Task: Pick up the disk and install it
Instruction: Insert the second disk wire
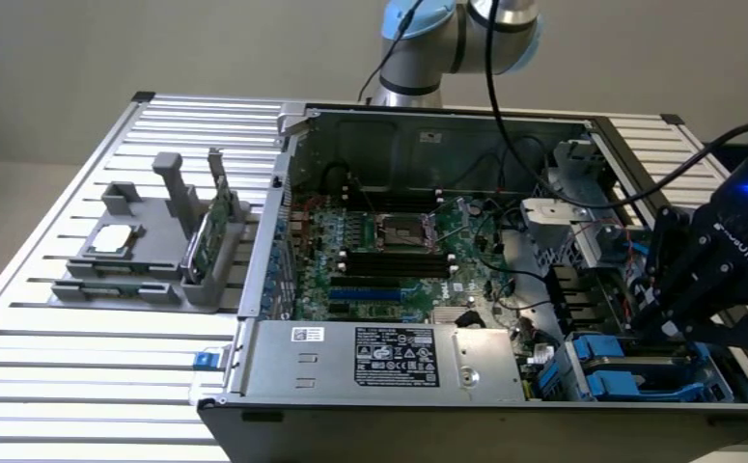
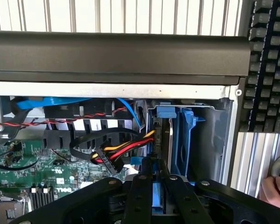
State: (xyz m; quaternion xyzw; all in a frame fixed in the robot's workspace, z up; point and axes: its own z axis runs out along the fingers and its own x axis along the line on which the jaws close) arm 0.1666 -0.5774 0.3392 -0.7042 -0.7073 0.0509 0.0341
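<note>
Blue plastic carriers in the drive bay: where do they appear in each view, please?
Exterior view: the blue carriers sit in the case's near corner, at the exterior view's right, beside the power supply.
Wrist view: the carriers stand upright against the case's end wall, beyond the yellow-red cable bundle.
Shared landmark: the green motherboard.

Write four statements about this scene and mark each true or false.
1. The gripper is over the grey holder. False: it is at the blue drive bay.
2. The case is open. True.
3. The jaws hold the disk. True.
4. The green card lies inside the case. False: it stands in the holder.
</note>
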